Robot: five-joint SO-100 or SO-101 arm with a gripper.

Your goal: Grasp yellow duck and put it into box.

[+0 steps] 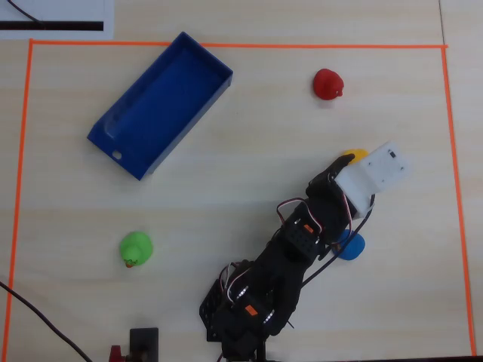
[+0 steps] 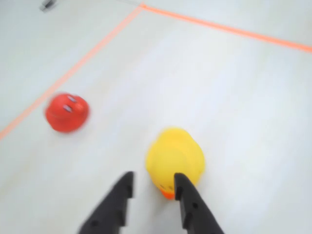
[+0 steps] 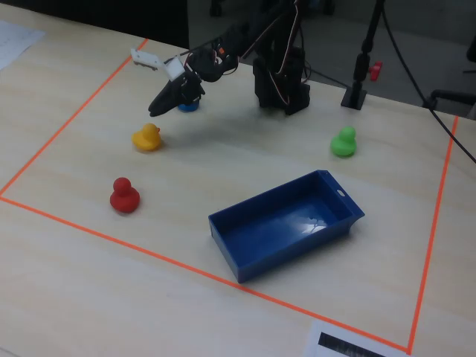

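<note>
Duck first: the yellow duck (image 2: 174, 158) sits on the pale table (image 1: 249, 151) toward the right-hand edge of the orange tape border (image 1: 447, 151) as the overhead view shows it, with my gripper (image 2: 153, 187) hovering just above and behind it. My two dark fingers (image 2: 122, 195) stand narrowly parted and hold nothing; in the wrist view one of them overlaps the duck's beak end, though I cannot tell if it touches. I judge the duck light, hollow and a little squashy, with a smooth rounded skin that could slip out of a pinch. I would take it across the broad body, low down, not by the small head. The red duck (image 1: 329, 84) lies near the far right corner, and the green duck (image 1: 136, 250) sits toward the near left. The box (image 1: 161, 105), a stiff blue tray with low straight walls, sits empty near the far left corner, well apart from the duck.
</note>
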